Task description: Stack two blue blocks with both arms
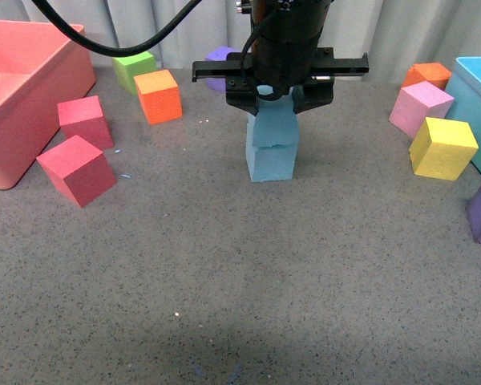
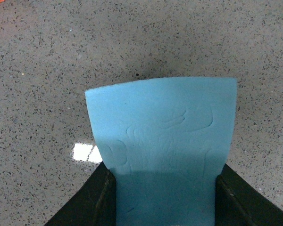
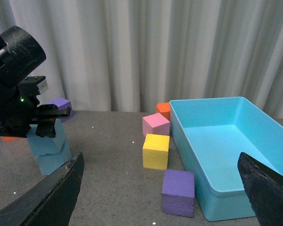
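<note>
In the front view my left gripper (image 1: pixel 274 103) is shut on the upper blue block (image 1: pixel 274 124), which rests on the lower blue block (image 1: pixel 271 163) at the table's middle back. The upper block sits slightly skewed on the lower one. The left wrist view shows the held blue block (image 2: pixel 162 136) squeezed between my black fingers (image 2: pixel 96 200). My right gripper (image 3: pixel 162 188) is open and empty, off to the right and out of the front view. Its view shows the two-block stack (image 3: pixel 48 148) and the left arm (image 3: pixel 14 89) over it.
A pink bin (image 1: pixel 16 88) stands at the left with two red cubes (image 1: pixel 76 168) beside it. Green (image 1: pixel 134 68) and orange (image 1: pixel 159 96) cubes lie behind. At the right are a turquoise bin (image 3: pixel 221 141), pink (image 1: pixel 419 108), yellow (image 1: pixel 442 147), orange (image 1: pixel 426 75) and purple (image 3: pixel 178 192) cubes.
</note>
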You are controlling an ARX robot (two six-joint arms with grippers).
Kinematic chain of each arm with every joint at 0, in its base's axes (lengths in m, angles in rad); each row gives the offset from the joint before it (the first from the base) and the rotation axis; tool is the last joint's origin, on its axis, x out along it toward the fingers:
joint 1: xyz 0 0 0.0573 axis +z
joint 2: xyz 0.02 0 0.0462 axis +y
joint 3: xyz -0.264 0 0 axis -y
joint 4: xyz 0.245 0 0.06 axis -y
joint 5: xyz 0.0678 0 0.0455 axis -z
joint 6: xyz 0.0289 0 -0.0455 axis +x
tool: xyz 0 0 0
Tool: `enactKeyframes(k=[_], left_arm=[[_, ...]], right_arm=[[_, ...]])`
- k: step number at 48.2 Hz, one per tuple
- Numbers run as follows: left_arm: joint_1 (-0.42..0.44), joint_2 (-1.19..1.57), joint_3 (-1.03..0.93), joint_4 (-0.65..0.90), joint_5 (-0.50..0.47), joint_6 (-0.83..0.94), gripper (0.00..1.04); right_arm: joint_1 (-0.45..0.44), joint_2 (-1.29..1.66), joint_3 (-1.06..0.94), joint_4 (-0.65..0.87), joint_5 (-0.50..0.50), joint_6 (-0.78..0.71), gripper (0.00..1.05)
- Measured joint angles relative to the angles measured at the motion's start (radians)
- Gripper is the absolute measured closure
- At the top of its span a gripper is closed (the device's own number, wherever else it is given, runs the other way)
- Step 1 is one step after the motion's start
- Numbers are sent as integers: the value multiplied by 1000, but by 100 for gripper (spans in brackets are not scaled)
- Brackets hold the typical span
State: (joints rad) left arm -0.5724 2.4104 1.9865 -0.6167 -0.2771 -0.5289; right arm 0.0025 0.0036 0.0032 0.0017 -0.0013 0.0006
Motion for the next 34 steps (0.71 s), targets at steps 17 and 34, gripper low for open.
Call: enactKeyframes(k=[17,34], left_arm=[[-8,-12,-26,30,25,3,10],[-2,-236,-305,355,-137,87,14]], right_arm=[[0,0,0,0,0,0,10],[0,0,0,0,0,0,10]])
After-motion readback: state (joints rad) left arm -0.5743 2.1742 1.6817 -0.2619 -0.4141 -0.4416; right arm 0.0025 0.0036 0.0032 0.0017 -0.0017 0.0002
